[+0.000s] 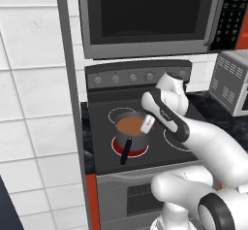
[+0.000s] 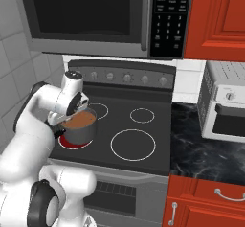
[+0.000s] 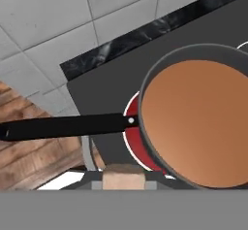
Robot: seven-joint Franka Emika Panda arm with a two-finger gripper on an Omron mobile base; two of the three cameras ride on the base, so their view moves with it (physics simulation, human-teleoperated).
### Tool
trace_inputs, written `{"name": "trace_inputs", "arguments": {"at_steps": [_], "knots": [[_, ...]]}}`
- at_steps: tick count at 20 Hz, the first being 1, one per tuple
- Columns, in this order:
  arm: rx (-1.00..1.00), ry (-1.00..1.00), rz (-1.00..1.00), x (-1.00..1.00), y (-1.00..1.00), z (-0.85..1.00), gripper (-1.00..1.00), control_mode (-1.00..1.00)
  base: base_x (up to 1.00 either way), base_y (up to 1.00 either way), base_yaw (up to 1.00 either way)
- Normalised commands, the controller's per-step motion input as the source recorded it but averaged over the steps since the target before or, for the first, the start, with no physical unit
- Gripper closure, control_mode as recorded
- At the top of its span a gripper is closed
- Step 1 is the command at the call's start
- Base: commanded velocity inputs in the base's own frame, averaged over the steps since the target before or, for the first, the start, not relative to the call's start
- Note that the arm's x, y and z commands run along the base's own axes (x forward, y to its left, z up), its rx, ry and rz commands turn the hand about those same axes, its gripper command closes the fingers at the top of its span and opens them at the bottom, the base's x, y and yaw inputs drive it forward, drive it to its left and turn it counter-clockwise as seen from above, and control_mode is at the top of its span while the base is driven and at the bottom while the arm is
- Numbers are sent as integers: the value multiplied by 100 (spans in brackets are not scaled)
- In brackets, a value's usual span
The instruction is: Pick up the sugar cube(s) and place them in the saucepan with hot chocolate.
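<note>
Hand view shows you the pincer (image 3: 124, 184) closed on the sugar cube (image 3: 124, 176), held between its tips above the stove, just beside the rim of the saucepan (image 3: 160, 73) of hot chocolate (image 3: 198, 122) on the glowing red burner (image 3: 131, 129).

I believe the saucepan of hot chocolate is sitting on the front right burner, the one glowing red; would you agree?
Not quite: the saucepan of hot chocolate sits on the glowing red burner at the front left, not the front right, as the right base view shows.
</note>
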Motion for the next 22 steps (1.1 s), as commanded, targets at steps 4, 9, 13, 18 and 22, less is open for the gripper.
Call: {"name": "trace_inputs", "arguments": {"at_steps": [4, 9, 13, 18, 22], "knots": [[-6, 0, -4, 57, 36, 0, 100, -100, 0, 0, 0], [-5, 0, -8, 41, 4, -4, 100, -100, 0, 0, 0], [-1, 0, -3, 18, -11, -19, 100, -100, 0, 0, 0], [-24, 0, -4, 0, -3, -7, 100, -100, 0, 0, 0], [-14, -1, -2, 0, -1, -6, 100, -100, 0, 0, 0]]}}
